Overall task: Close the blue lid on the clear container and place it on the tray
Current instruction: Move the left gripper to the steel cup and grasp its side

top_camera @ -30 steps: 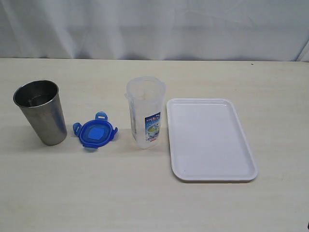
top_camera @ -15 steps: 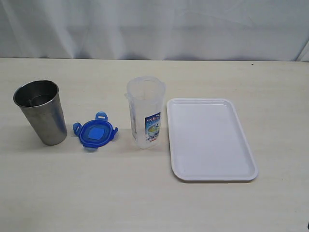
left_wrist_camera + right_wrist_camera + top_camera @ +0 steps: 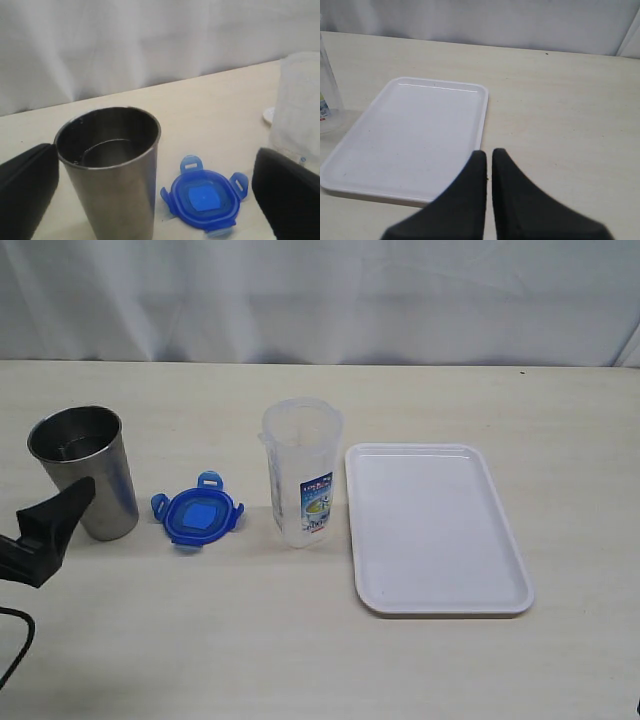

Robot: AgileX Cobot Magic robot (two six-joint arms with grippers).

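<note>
The blue lid [image 3: 197, 515] lies flat on the table with its flaps spread, between the steel tumbler and the clear container [image 3: 302, 472]. The container stands upright and uncovered, just left of the white tray [image 3: 435, 455]. My left gripper [image 3: 58, 520] hovers low at the left edge, in front of the tumbler. It is open wide, and its fingers frame the tumbler and the blue lid [image 3: 205, 198], with the container [image 3: 297, 105] beyond. My right gripper [image 3: 489, 152] is shut on nothing, near the tray's [image 3: 482, 115] edge. It is outside the exterior view.
A steel tumbler [image 3: 85, 472] stands upright left of the lid and close to my left gripper; it fills the near part of the left wrist view as the steel tumbler [image 3: 110, 165]. A white curtain backs the table.
My left gripper has come into the exterior view at the left edge, in front of the tumbler. Lid, container and tray have not moved.
</note>
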